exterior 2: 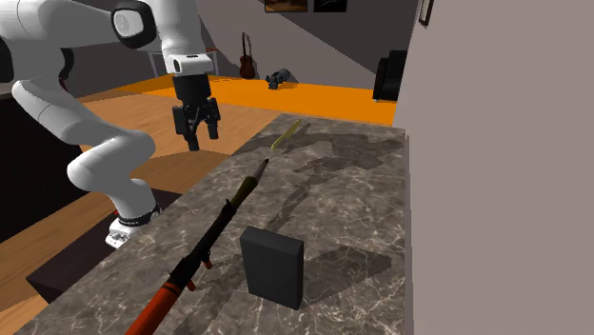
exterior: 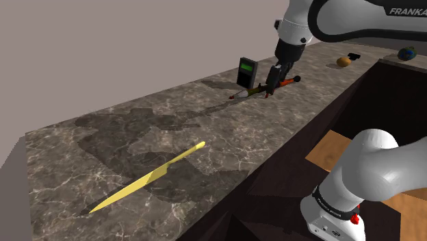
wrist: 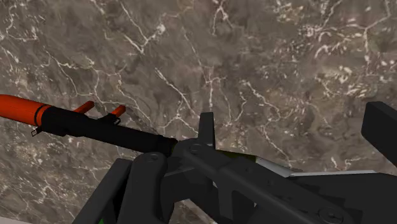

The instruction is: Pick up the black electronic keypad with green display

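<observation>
The black keypad with a green display [exterior: 247, 72] stands upright on the marble table [exterior: 137, 130], just beside a black launcher-like tube with an orange end [exterior 2: 205, 247]. The claw [exterior 2: 197, 138] hangs above that tube near the table's edge, its fingers apart and holding nothing. A yellow knife [exterior: 147, 179] lies well apart from them.

Dark marble counter [exterior: 226, 133], yellow knife [exterior: 147, 179] lying flat, black keypad [exterior: 247, 72] with green display standing upright, black-and-orange toy rocket launcher [exterior 2: 205, 249] lying just beside it.
</observation>
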Robot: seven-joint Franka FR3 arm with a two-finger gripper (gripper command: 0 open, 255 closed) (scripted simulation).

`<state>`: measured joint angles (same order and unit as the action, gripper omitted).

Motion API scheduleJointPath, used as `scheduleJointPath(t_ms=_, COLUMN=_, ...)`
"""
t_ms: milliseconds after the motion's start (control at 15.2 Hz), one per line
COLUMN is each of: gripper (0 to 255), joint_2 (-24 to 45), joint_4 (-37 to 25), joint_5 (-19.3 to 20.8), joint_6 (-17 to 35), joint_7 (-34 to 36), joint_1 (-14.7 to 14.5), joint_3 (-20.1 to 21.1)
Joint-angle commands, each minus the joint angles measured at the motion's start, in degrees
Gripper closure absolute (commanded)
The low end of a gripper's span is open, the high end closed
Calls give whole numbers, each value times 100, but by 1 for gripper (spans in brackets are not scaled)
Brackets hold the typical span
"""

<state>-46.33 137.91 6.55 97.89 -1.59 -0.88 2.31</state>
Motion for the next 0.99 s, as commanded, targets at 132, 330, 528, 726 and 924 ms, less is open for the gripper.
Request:
scheduleJointPath(t_ms=132, gripper=0, joint_2=363, joint_4=-209, joint_5=52, joint_6=175, joint_7=-119, joint_1=92, joint_3=-196)
scheduleJointPath(t_ms=330, gripper=0, joint_2=922, joint_4=-570, joint_5=89, joint_6=402, joint_7=-300, joint_1=204, joint_3=-481)
scheduleJointPath(t_ms=528, gripper=0, joint_2=1496, joint_4=-985, joint_5=73, joint_6=583, joint_7=-491, joint_1=291, joint_3=-758)
scheduleJointPath(t_ms=726, gripper=0, joint_2=2083, joint_4=-1453, joint_5=0, joint_6=716, joint_7=-696, joint_1=356, joint_3=-1030)
scheduleJointPath(t_ms=924, gripper=0, joint_2=2686, joint_4=-1977, joint_5=-136, joint_6=797, joint_7=-920, joint_1=414, joint_3=-1293)
